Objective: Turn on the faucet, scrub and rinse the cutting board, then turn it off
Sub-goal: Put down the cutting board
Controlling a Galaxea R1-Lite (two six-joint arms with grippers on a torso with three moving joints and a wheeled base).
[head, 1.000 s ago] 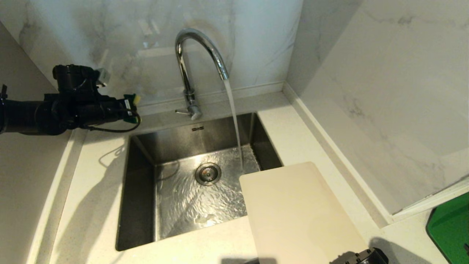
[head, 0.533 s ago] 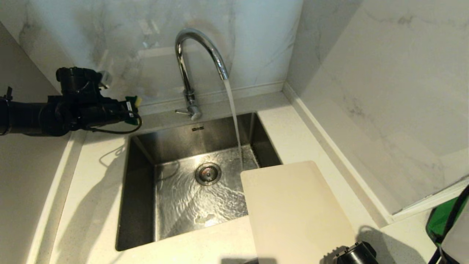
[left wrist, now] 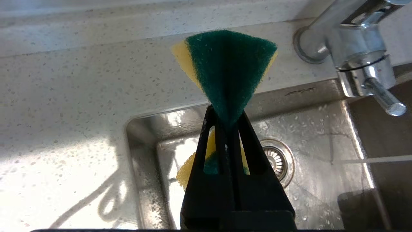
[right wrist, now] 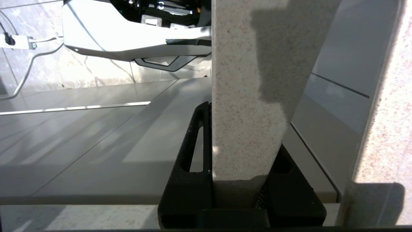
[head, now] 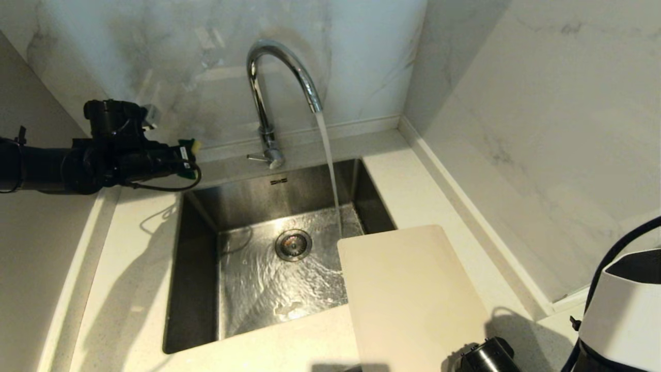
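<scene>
Marble-look walls meet in a corner behind a pale speckled worktop (head: 134,268) with a steel sink (head: 196,268) set into it. The faucet (head: 268,93) stands at the back rim of the sink, its thin lever (head: 256,157) pointing toward my left side. Water (head: 330,170) runs from the spout into the basin and spreads in ripples around the drain (head: 293,244).

My left gripper (head: 190,155) hangs above the worktop at the sink's back left corner, tilted downward, pointing toward the faucet. Its jaws are pinched tight on a sponge (left wrist: 227,71), green scrub side facing the wrist camera, yellow showing at the edges. In the left wrist view the faucet base is near the sponge but apart from it.

The board (head: 413,299) lies at the sink's front right, its far end jutting over the basin just beside the stream, its near end running out of the head view. My right gripper (right wrist: 239,180) is at that near end, mostly below the frame; only part of the wrist (head: 485,356) shows. In the right wrist view its jaws are clamped narrow on a pale speckled edge, which I read as the board. The white right arm casing (head: 619,310) fills the lower right corner of the head view.
</scene>
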